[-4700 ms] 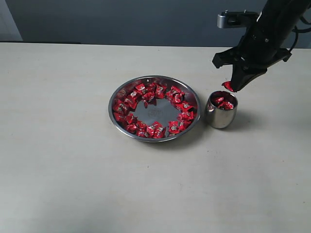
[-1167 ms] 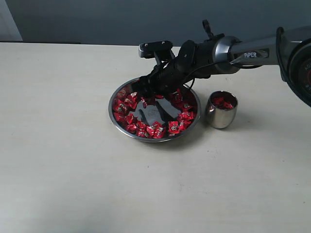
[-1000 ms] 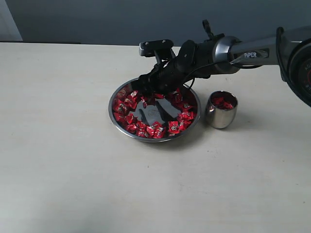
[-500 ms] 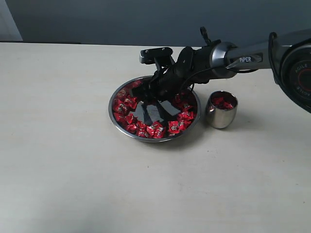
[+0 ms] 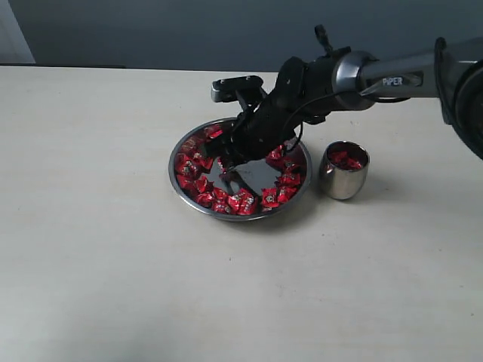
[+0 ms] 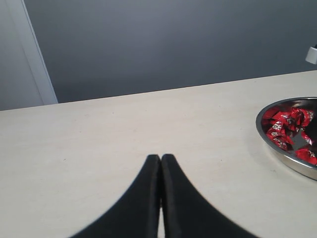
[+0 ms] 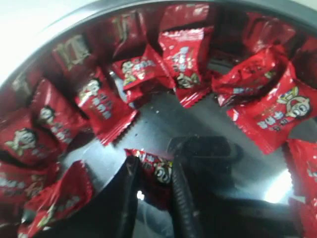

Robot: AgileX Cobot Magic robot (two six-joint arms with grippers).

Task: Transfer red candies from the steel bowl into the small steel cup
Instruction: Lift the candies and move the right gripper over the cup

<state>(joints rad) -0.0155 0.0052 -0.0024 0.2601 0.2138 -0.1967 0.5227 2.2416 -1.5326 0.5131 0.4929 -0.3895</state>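
The steel bowl [image 5: 189,197] holds several red candies [image 5: 281,194] in a ring round its bare centre. My right gripper [image 5: 224,162] reaches down into the bowl's left half, a little above its floor. In the right wrist view its fingers [image 7: 182,198] are shut on one red candy [image 7: 154,169], with other red candies [image 7: 101,106] lying round it. The small steel cup [image 5: 343,181] stands right of the bowl with a few red candies [image 5: 346,159] inside. My left gripper [image 6: 160,159] is shut and empty over bare table, out of the exterior view.
The pale table [image 5: 98,249] spreads out on all sides of the bowl and cup. A dark wall [image 5: 151,30] runs behind its far edge. The right arm [image 5: 377,75] stretches over the bowl's far rim and passes behind the cup.
The right gripper left the cup, swung left into the bowl and, over the last second, shifted toward the bowl's left side, where it holds a candy.
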